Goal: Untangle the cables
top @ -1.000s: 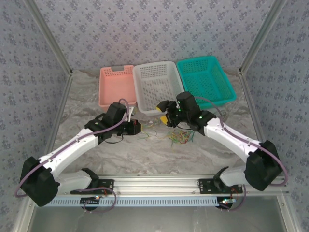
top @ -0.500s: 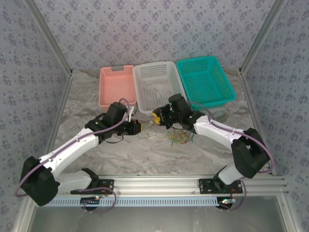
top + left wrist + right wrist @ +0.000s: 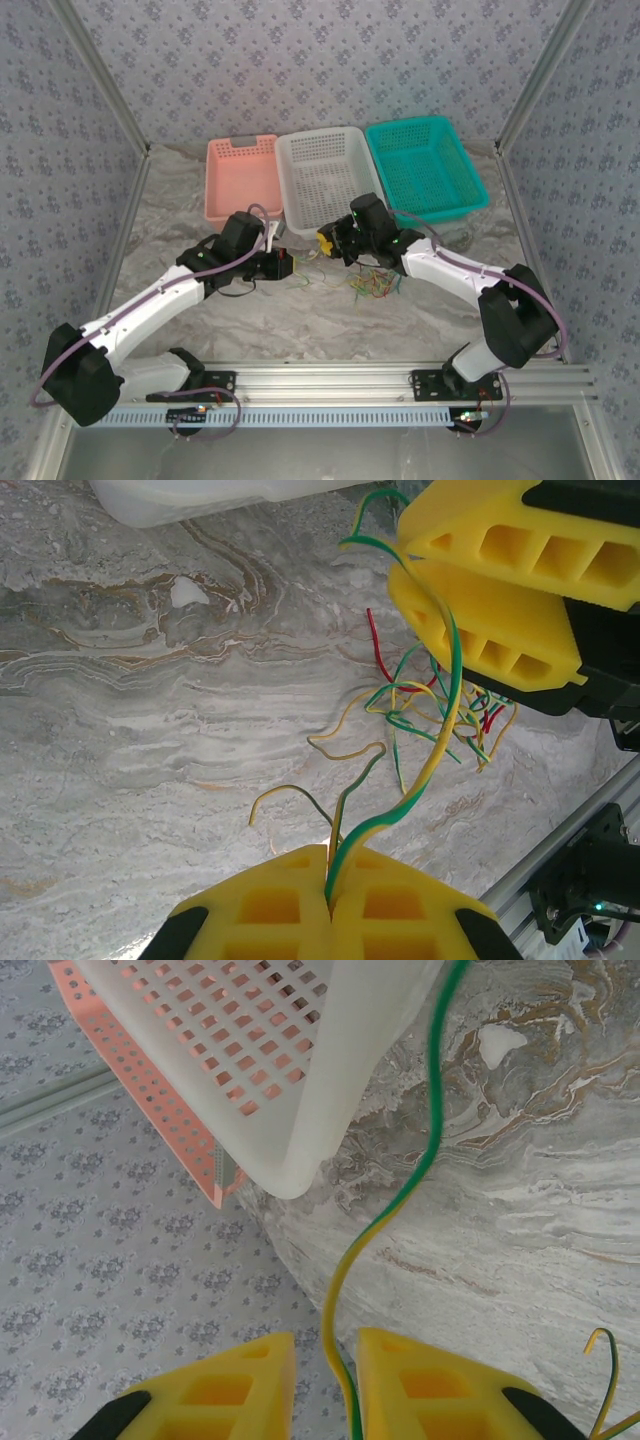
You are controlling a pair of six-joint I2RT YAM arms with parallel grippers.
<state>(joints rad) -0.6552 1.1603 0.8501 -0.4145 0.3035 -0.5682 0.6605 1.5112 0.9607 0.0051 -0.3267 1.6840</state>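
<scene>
Unmoved in 0.5 s — left tool (image 3: 330, 880) clenched on green-yellow cable (image 3: 455, 680), right tool (image 3: 325, 1345) parted around it.

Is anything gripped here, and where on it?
The left gripper pinches a thin green-and-yellow striped wire, end hidden in the grip; it passes between the parted fingers of the right gripper.

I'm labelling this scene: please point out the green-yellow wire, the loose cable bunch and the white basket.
green-yellow wire (image 3: 436, 1100): right wrist view, mid-span.
cable bunch (image 3: 372, 285): top view, its centre.
white basket (image 3: 322, 172): top view, bare floor.
</scene>
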